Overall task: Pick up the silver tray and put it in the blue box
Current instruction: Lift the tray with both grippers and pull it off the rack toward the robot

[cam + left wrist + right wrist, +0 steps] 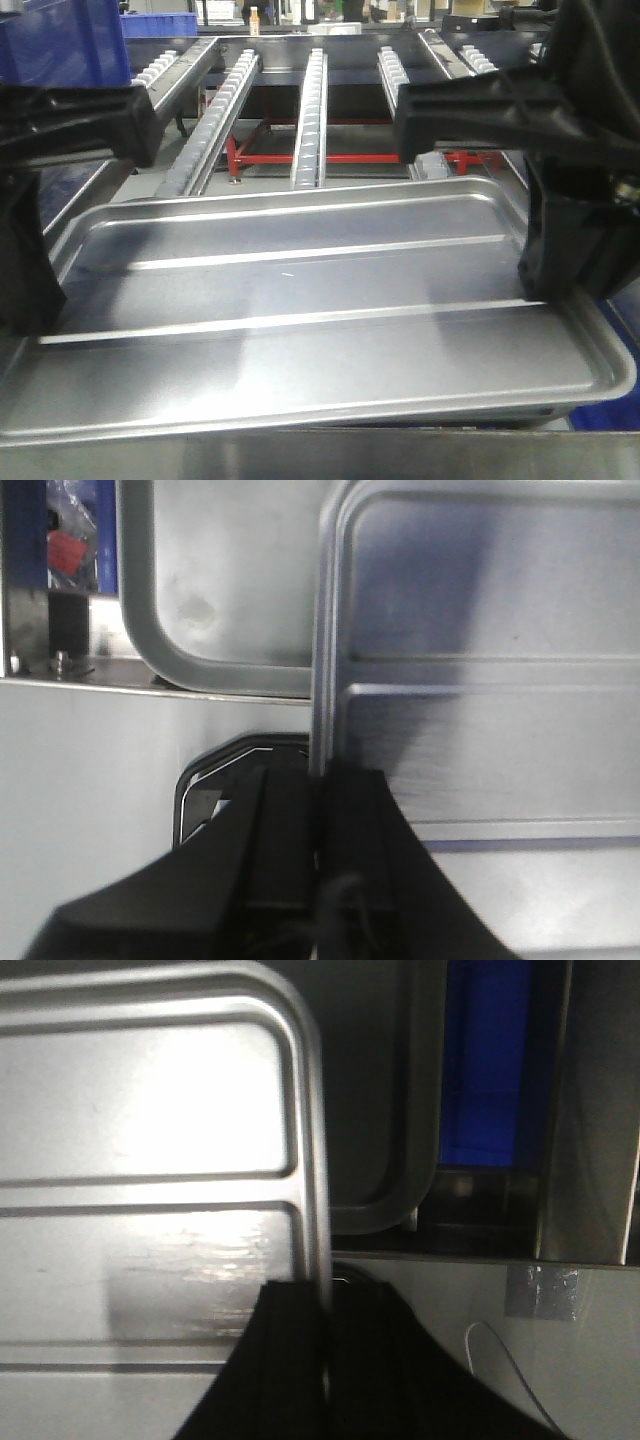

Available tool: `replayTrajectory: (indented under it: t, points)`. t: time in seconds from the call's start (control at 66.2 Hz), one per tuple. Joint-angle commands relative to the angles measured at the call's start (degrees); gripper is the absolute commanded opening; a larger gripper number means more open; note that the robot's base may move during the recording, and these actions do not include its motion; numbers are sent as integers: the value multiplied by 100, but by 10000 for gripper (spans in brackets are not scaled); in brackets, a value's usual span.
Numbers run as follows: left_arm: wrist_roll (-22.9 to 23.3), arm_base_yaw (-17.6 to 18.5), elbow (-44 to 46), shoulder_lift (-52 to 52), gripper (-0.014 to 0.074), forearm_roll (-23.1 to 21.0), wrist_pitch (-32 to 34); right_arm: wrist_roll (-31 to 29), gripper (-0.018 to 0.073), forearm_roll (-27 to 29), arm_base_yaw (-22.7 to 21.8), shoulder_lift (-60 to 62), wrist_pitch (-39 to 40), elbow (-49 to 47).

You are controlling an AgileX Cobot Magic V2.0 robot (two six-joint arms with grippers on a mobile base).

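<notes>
The silver tray (300, 290) is a wide shiny pan with two long ridges, held across the middle of the front view. My left gripper (42, 300) is shut on its left rim, and my right gripper (535, 285) is shut on its right rim. In the left wrist view the black fingers of the left gripper (320, 775) pinch the thin rim of the tray (480, 680). The right wrist view shows the right gripper (328, 1295) clamped the same way on the tray (150, 1140). The blue box (485, 1070) shows beyond the tray's right side, and also at the right edge (625, 300).
A second metal tray (230, 580) (395, 1205) lies below on the steel table (90, 780). Roller conveyor rails (310, 110) over a red frame (300, 157) run away behind. Another blue crate (60, 40) stands at the far left.
</notes>
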State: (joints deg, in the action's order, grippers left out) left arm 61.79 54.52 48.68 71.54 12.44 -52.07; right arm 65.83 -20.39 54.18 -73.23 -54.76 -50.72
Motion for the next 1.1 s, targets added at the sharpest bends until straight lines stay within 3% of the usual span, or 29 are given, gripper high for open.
replayTrajectory:
  t: [0.0,0.136,0.317,0.514,1.088]
  points:
    - [43,64,314,-63,-104,97,134,-167,57,-270,-42,190,145,-57]
    - [43,64,532,34,-104,310,1,-173,57,-144,-46,197,410,113]
    - [32,64,544,51,-104,275,13,-180,57,72,-88,197,737,113]
    - [10,64,544,51,-104,275,13,-280,57,172,-337,197,713,113]
    - [10,64,544,51,-104,309,-28,-280,57,227,-331,197,554,113]
